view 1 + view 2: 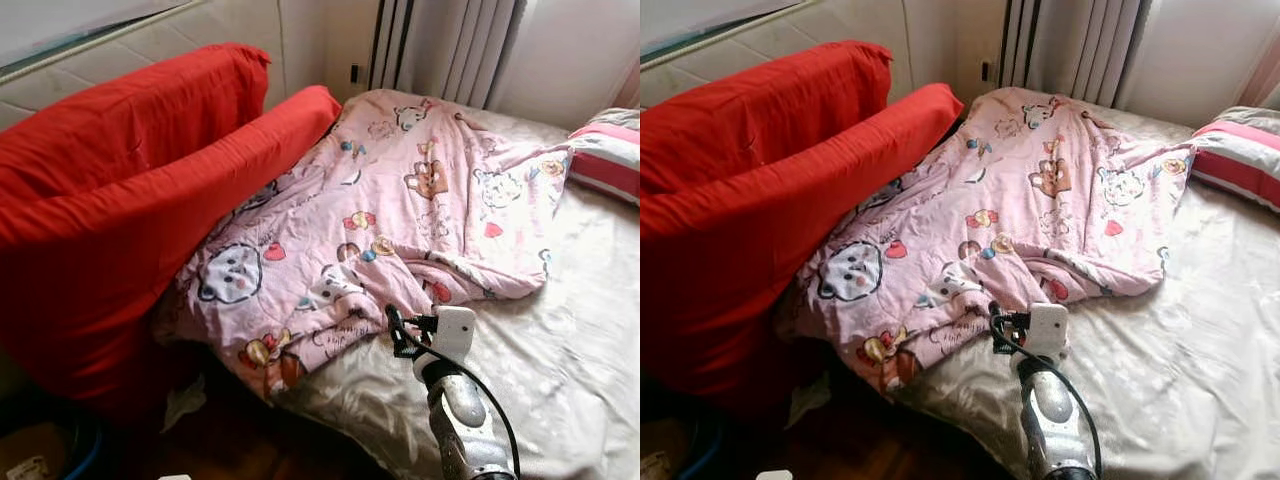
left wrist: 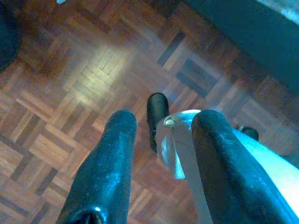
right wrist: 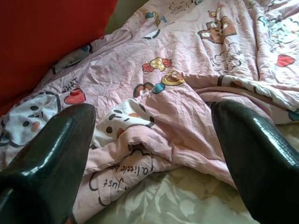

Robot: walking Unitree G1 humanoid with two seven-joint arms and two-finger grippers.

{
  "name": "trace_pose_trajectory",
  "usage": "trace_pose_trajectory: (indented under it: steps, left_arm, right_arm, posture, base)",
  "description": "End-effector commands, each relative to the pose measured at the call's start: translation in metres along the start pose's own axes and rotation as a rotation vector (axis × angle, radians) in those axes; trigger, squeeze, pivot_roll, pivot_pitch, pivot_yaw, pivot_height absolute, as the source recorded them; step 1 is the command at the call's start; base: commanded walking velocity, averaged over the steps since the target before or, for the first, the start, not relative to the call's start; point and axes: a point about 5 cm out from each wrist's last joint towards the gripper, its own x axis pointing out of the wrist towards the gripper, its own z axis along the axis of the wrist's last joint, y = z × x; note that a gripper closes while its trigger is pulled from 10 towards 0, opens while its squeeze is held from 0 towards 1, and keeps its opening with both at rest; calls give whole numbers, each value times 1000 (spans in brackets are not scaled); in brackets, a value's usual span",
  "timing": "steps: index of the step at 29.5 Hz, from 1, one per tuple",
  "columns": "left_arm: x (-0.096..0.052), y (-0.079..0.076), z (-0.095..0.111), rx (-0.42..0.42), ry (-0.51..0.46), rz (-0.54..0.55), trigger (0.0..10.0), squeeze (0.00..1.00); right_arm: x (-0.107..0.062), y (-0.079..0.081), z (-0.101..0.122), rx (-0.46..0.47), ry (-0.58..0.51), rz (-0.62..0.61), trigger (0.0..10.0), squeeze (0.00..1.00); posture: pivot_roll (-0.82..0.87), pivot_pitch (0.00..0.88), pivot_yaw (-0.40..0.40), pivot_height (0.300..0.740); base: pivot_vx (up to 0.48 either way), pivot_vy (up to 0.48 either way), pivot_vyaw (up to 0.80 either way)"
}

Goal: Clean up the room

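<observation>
Quilt (image 1: 400, 210) lies rumpled on bed (image 1: 580, 360) beside red cushions (image 1: 120, 200).

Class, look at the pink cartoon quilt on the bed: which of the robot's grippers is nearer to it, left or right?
Right. The right gripper is open, its fingers reaching over the beige sheet toward the pink quilt's crumpled near edge. The left gripper hangs over the parquet floor, away from the quilt.
</observation>
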Motion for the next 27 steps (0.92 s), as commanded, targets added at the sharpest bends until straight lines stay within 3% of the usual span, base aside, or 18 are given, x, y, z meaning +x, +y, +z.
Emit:
trace_pose_trajectory:
  steps: [1, 16, 26, 27]
  left_arm:
    - [-4, 5, -14, -7, 41, 11, 10000, 0]
    - [-3, 4, -10, -1, 24, 3, 10000, 0]
    - [-2, 12, 13, 24, -84, 18, 10000, 0]
    - [-2, 19, 26, 32, -146, 36, 10000, 0]
  right_arm:
    - [-2, 2, -4, 5, 15, 4, 10000, 0]
    - [-2, 2, -5, 5, 17, 2, 10000, 0]
    - [-3, 1, -5, 3, 17, 0, 10000, 0]
    - [-3, 1, -5, 2, 16, 1, 10000, 0]
  posture:
    - [98, 219, 0, 740]
    - [96, 225, 0, 740]
    - [96, 227, 0, 740]
    - [96, 228, -1, 740]
  base:
    - [285, 0, 0]
    - [244, 0, 0]
    - [0, 0, 0]
    - [0, 0, 0]
